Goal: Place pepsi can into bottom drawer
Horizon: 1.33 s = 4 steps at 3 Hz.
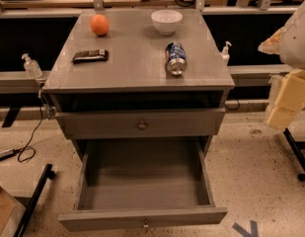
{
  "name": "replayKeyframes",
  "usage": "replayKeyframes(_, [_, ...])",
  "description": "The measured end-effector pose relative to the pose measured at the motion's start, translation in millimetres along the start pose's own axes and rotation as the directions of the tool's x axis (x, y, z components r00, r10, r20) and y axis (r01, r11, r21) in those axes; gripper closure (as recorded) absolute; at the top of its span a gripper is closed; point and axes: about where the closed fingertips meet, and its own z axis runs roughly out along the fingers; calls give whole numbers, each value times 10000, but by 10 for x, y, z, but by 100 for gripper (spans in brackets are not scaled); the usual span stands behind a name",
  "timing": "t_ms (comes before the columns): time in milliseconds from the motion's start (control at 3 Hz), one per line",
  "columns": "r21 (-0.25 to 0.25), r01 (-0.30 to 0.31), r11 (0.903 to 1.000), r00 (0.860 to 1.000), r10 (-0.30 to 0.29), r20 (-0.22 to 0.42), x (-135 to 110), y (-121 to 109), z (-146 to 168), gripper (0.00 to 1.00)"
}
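Pepsi can [175,58], item one: position? (Checker)

Lying on its side on the surface [137,73], right of the middle and nearer the front edge than the back, one silver end facing front. Touching nothing. (Keeper)

Destination?

Bottom drawer [142,186]: pulled fully out below the front edge, nothing in it. Shallower drawer above [142,125]: closed.

Tool?

Tool [285,107]: off the right edge, level with the front corner, well apart from the can. Spread or pressed together: spread wide. Nothing seen in it.

Other stock?

Orange [99,24], back-left corner. White bowl [166,21], back edge, directly behind the can. Dark snack packet [90,56], left edge.

Hazards, as judged?

One: the can is round and on its side, so a glancing touch from the right would likely roll it toward the left edge. Two: smooth aluminium, so an off-centre pinch may let it slip. Three: overreaching past it could knock the bowl. Four: a release too near the drawer front may bounce the can onto the floor.
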Motion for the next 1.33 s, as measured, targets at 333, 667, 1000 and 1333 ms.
replayKeyframes(333, [2,-1,10000,10000,1,3,0,-1,0,0])
replayKeyframes(667, [381,-233,9990,9985,214,507,-80,-126,31,0])
replayKeyframes(1000, [868,-766,9933,9881,640,1397,-196,-328,91,0])
replayKeyframes(1333, [1136,-1356,9842,9666,1062,2332,-372,-631,212,0])
